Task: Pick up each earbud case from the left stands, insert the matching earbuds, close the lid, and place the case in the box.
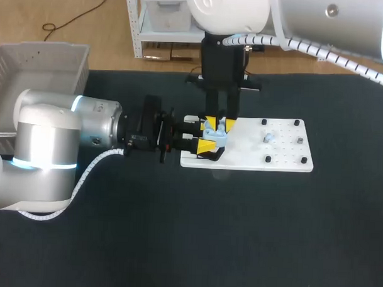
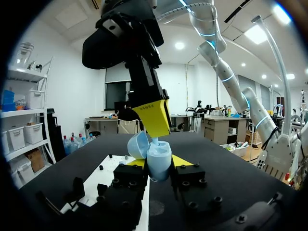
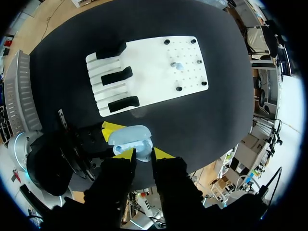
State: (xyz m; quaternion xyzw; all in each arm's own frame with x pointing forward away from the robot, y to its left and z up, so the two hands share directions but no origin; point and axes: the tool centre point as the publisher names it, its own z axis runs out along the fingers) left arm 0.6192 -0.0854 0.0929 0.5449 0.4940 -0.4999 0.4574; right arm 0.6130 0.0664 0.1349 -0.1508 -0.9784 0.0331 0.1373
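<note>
- Earbud case (image 2: 158, 161), pale blue with its lid swung open, is hanging just above the dark worktop (image 1: 251, 234), over the left end of the white board.
- Left arm (image 1: 60, 132) is coming in from the left and lying low across the worktop. Right arm (image 1: 321, 22) is coming in from the far right and pointing straight down.
- Grey box (image 1: 43, 66) is sitting at the far left corner, well apart from both tools.
- White board (image 1: 285, 156) is lying flat near the middle of the worktop, a little to the right.
- Left tool (image 2: 158, 161) is pinching the earbud case from two sides, one yellow tip pressing on each flank of the lower shell.
- Right tool (image 3: 143, 154) is hovering right over the open case. Its fingers are standing almost together and pinching a small pale-blue earbud (image 2: 155, 141), whose lower end is touching the inside of the case.
- Black stands (image 3: 116, 76) are sitting in a row of three at the board's left end.
- Black pegs (image 1: 297, 122) are marking out a rectangle on the board's right half.
- Loose earbud (image 3: 176, 66) is resting on the board among those pegs.
</note>
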